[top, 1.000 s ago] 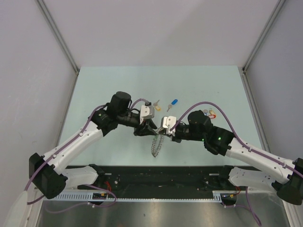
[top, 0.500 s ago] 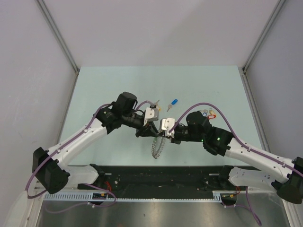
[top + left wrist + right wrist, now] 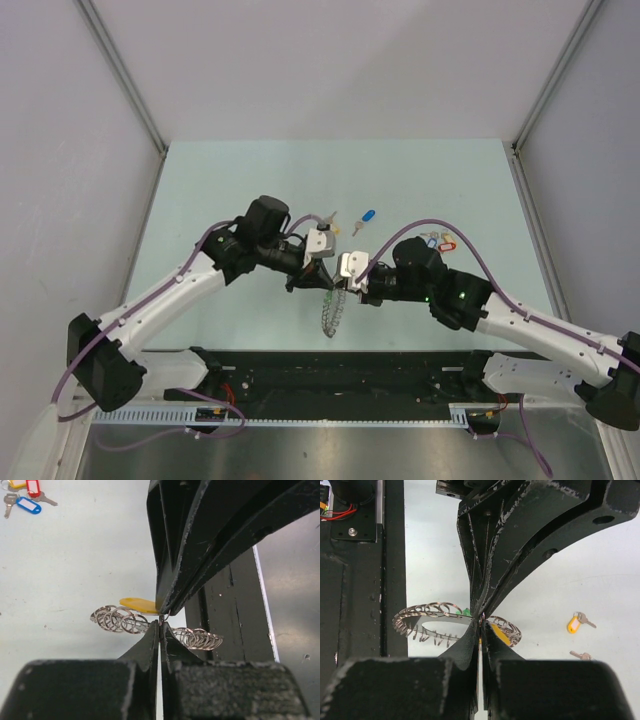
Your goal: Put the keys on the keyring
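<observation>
Shifted rightward with the left arm since a second ago, closing up tip to tip over the near-middle of the table (image 3: 200, 180). Pinches the keyring (image 3: 117, 619) at one spot of its wire from both sides: left gripper (image 3: 160, 625) pressed together on it, right gripper (image 3: 480, 625) pressed together on it too, with a yellow tag (image 3: 137, 604) just beside the grip and the ring trailing toward the near edge. Leaves loose keys (image 3: 440, 240) lying near the right arm and a blue-tagged key (image 3: 367, 215) farther back, well apart from the ring.

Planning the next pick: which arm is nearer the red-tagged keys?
Right. The right arm sits just beside the keys; the left arm is beyond the keyring.
</observation>
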### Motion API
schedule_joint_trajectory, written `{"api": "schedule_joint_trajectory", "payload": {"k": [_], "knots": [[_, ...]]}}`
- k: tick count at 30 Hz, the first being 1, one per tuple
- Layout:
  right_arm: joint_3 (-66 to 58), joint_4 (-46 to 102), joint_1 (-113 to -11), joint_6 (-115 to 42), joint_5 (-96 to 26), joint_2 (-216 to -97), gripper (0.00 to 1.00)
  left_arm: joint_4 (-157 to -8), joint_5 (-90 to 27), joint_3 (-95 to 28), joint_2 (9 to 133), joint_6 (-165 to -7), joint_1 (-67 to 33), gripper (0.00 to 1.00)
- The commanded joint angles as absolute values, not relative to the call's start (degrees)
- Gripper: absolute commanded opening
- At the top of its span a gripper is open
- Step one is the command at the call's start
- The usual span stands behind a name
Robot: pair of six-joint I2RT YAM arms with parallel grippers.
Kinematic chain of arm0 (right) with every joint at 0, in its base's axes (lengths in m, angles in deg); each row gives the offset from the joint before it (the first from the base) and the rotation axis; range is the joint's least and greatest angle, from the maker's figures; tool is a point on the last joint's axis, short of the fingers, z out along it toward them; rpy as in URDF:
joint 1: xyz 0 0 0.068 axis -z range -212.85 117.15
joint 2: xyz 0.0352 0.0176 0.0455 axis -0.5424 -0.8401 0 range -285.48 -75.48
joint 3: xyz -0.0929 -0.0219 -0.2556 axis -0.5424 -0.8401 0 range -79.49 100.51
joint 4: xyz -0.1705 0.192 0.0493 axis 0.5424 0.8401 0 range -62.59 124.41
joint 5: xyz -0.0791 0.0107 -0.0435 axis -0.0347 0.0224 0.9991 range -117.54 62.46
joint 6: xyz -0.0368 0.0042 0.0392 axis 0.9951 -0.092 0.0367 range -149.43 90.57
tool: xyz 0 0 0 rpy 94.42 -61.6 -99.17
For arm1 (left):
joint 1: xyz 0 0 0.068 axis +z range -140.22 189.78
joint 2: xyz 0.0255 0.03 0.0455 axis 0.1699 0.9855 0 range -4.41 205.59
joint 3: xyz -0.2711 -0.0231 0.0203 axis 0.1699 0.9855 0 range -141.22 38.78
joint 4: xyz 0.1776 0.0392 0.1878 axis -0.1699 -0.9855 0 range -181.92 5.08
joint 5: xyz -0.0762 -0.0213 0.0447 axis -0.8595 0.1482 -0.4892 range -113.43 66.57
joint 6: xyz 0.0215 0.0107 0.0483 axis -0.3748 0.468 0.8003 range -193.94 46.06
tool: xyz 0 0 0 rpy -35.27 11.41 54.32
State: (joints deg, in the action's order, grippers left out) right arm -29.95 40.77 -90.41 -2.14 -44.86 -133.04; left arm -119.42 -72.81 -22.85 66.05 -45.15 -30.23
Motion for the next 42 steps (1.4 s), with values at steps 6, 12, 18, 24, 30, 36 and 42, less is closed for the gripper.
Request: {"api": "schedule_joint_trajectory", "payload": {"k": [6,12,18,24,30,36,42], "knots": [[-27.28,42.7,-91.82,-2.97,-42.4,-129.36,0.0,-102.34,-71.5,-18.46,57.21,-60.04,-30.03,0.0],[-27.28,43.75,-93.14,-3.5,-40.91,-128.82,0.0,-91.7,-66.33,-13.79,53.61,-71.99,-30.03,0.0],[-28.42,41.21,-94.89,-4.82,-39.5,-129.7,0.0,-81.42,-61.4,-10.19,50.88,-81.05,-30.03,0.0],[-32.28,33.14,-95.07,-7.62,-37.74,-128.47,0.0,-76.59,-56.39,-8.08,47.8,-84.91,-30.03,0.0],[-36.24,20.85,-96.21,-10.53,-35.11,-128.03,0.0,-65.25,-51.82,-1.85,45.25,-92.55,-30.03,0.0],[-38.0,13.18,-97.18,-13.6,-35.01,-131.01,0.0,-51.01,-47.6,5.28,44.72,-99.95,-30.38,0.0],[-37.48,14.65,-97.18,-10.45,-33.96,-131.29,0.0,-51.58,-49.35,6.52,44.2,-98.03,-30.47,0.0]]}}
